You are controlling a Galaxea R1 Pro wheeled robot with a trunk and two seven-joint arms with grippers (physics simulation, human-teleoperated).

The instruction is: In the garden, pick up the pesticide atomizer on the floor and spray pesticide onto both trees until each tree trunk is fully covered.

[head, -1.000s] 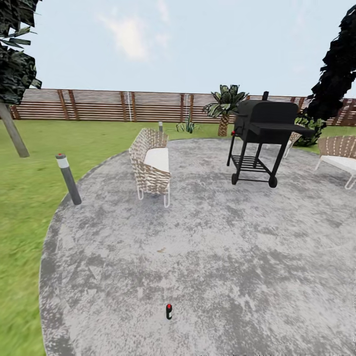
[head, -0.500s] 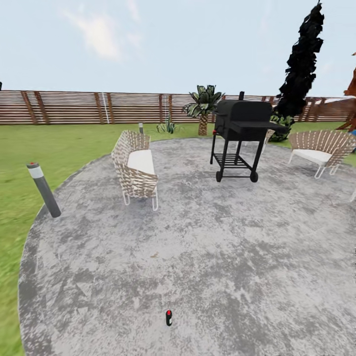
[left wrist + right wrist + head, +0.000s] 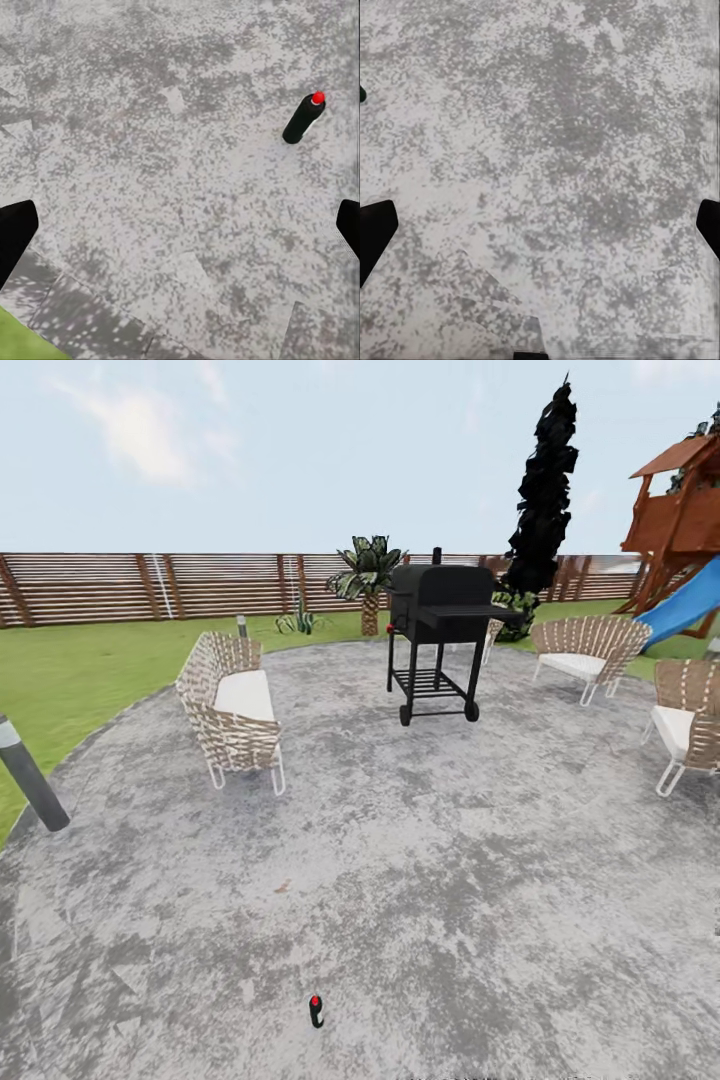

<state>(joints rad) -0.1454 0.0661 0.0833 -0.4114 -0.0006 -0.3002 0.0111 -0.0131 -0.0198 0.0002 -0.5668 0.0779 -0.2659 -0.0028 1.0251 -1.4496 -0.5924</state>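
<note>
The pesticide atomizer (image 3: 316, 1011), a small black bottle with a red top, stands on the grey stone paving (image 3: 450, 840) near the bottom of the head view. In the left wrist view the atomizer (image 3: 304, 120) stands upright, apart from my left gripper (image 3: 180, 232), which hangs open above the paving with its dark fingers (image 3: 15, 236) spread wide. My right gripper (image 3: 540, 232) is open too, over bare paving. The two pale-trunked trees are out of view.
A black grill (image 3: 438, 630) stands mid-patio, with a wicker sofa (image 3: 230, 710) to its left and wicker chairs (image 3: 585, 650) to its right. A grey bollard (image 3: 30, 780) marks the patio's left edge by the lawn (image 3: 80, 670). Behind are the fence (image 3: 150, 585), a palm (image 3: 368, 575), a dark conifer (image 3: 545, 480) and a playset (image 3: 685, 520).
The camera has turned right, so the whole picture shifted left. A pale trunk at the far left left the view and the playset came in. The atomizer stays in place.
</note>
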